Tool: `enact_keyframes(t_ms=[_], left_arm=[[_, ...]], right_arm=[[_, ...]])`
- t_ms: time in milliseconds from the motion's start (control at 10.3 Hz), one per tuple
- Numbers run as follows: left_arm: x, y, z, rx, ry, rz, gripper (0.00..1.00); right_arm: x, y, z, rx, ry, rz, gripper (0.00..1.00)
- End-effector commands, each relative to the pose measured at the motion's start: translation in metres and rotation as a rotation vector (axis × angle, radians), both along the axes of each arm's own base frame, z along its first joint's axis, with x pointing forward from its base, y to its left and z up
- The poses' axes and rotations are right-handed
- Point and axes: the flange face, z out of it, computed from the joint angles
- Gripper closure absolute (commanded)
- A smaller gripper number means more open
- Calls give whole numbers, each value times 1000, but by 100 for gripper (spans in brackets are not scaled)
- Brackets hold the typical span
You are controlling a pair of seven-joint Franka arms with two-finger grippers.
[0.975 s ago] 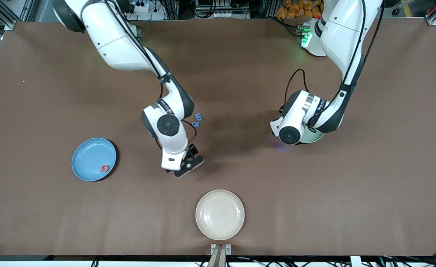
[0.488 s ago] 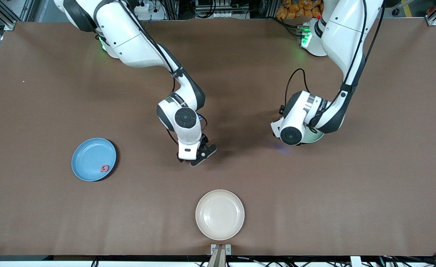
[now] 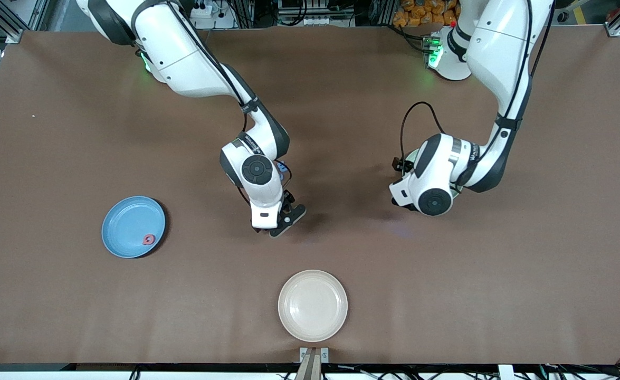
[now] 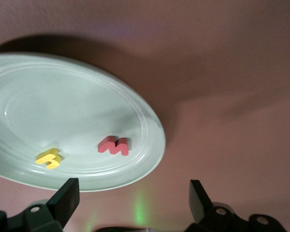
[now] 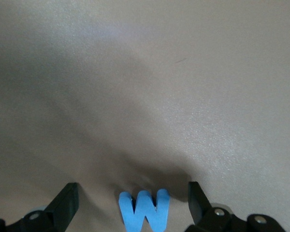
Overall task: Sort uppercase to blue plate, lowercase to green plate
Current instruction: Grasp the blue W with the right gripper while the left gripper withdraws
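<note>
Right pincer [image 5: 130, 205] open, straddling blue W [image 5: 145, 210] on desk, frame centre. Descend square, close on W's flanks. Left pincer [image 4: 133, 200] open over green plate [image 4: 145, 159], backs away.

The right hand [image 5: 130, 205] is being held low over the middle of the surface [image 3: 77, 316], its fingers [image 5: 63, 203] spread wide and empty. The left hand [image 4: 133, 203] is drawing back near the left arm's end, fingers likewise parted and empty.
</note>
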Motion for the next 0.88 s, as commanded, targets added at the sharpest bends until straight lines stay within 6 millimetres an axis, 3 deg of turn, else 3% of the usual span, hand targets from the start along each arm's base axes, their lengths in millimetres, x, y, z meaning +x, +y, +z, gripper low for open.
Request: enact_keyframes(t_ms=[0, 293, 585, 683, 780], left_arm=[[9, -6, 18, -21, -24, 79, 0], [20, -21, 34, -32, -35, 245, 0], [25, -31, 33, -2, -23, 381, 0], [24, -34, 34, -4, -24, 378, 0], [24, -35, 34, -2, -24, 379, 0]], right_arm=[[-5, -14, 6, 6, 18, 6, 0], [-5, -18, 12, 4, 21, 4, 0], [-4, -19, 13, 8, 16, 3, 0], [-5, -18, 13, 10, 14, 3, 64], [-4, -19, 13, 10, 13, 2, 100]])
